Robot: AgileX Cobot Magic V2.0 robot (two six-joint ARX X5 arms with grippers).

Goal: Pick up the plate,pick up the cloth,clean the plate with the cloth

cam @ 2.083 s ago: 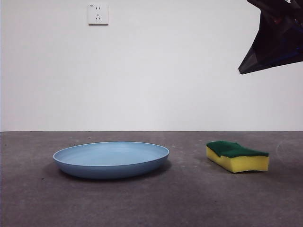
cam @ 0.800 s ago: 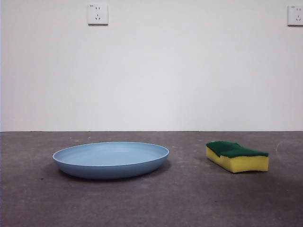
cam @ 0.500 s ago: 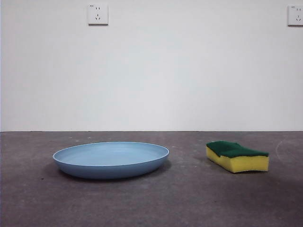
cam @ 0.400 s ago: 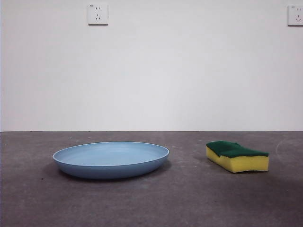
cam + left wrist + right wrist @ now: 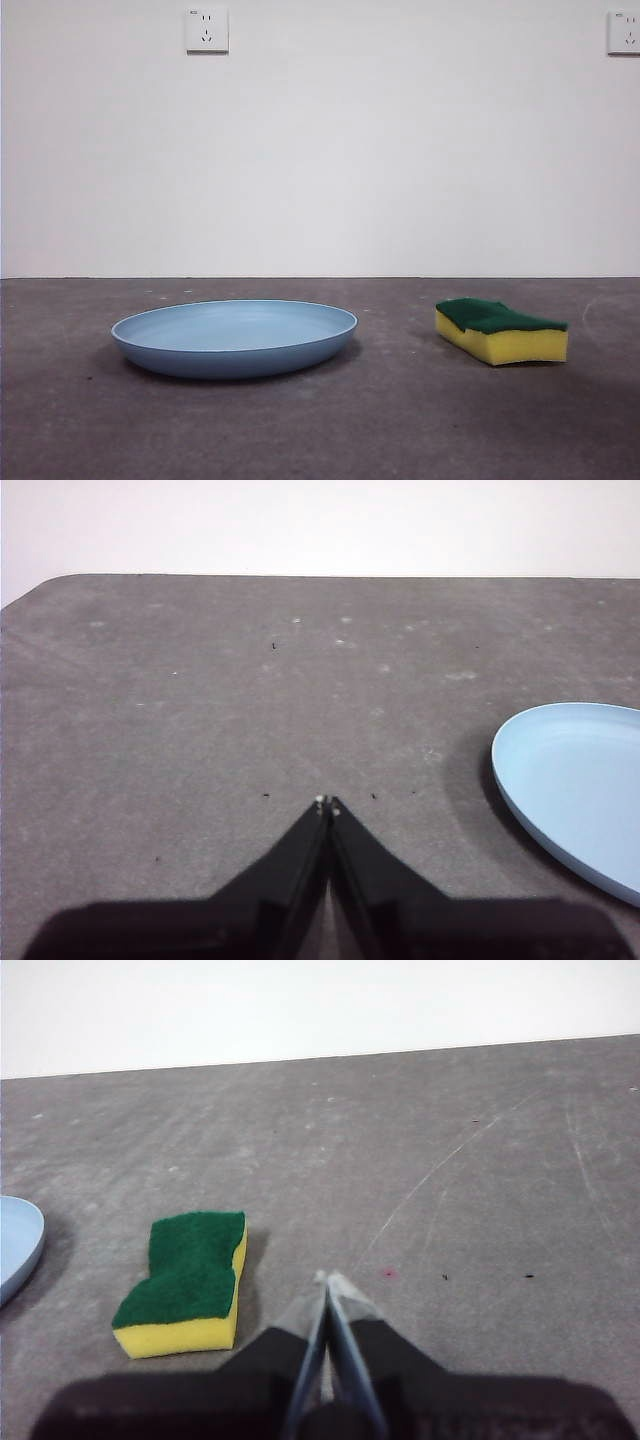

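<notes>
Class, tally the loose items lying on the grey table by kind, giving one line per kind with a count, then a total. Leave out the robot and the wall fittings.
Plate, light blue: 1
Sponge, yellow foam with a green top: 1
Total: 2

No legible text, label, brand, number or sign is to be found in any view. A tiny dark mark is printed at the top of the white square wall socket plate (image 5: 206, 29) and of the second white socket plate at the wall's far edge (image 5: 624, 32), but it is too small to be read. The remaining surfaces are left without writing
</notes>
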